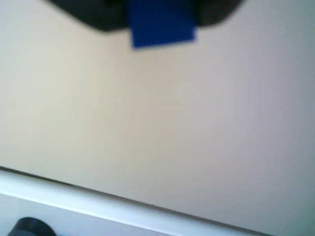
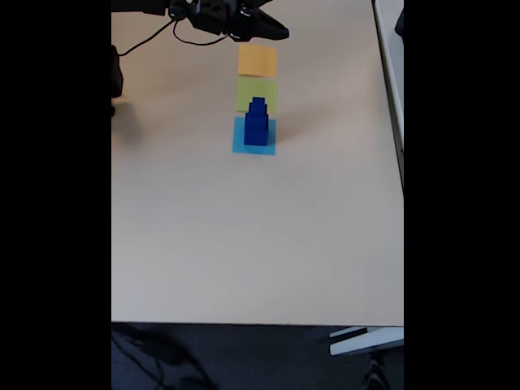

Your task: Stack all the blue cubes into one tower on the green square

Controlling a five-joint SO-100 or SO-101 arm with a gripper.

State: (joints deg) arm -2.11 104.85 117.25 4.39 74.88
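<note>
At the top of the wrist view our pincer (image 1: 162, 19) grips 1 blue cube (image 1: 161, 27). In the fixed view the stepped tower (image 2: 257, 126) stands mid-upper frame on the light-blue square (image 2: 253, 146), just below the green square (image 2: 257, 91). We risk toppling it while moving cubes across the tabletop (image 2: 244, 236).

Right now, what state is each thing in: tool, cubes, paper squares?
Black two-finger tool: near the orange square, apparently shut on a cube.
Small dark blue cube: between the tool's dark fingers in the wrist view, blurred.
Stepped tower of dark blue cubes: upright, standing on the light-blue paper square.
Lime-green paper square: flat, nothing on it.
Orange paper square: flat, bare.
</note>
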